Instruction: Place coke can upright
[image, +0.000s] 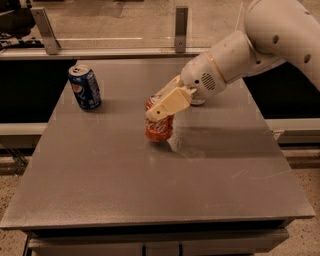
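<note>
The coke can (159, 129) is red-orange with white lettering and is held upright just above the grey table (150, 180), a little left of its middle. My gripper (157, 106) reaches in from the right on the white arm (235, 55) and sits over the can's upper part. One cream finger (169, 104) lies across the front of the can's top, and the other is behind it. The fingers look closed on the can, whose base is just above the table.
A blue Pepsi can (85, 87) stands upright at the back left of the table. Another can is almost wholly hidden behind my wrist at the back, only its base (199, 102) showing. A glass barrier with metal posts (181, 29) runs behind the table.
</note>
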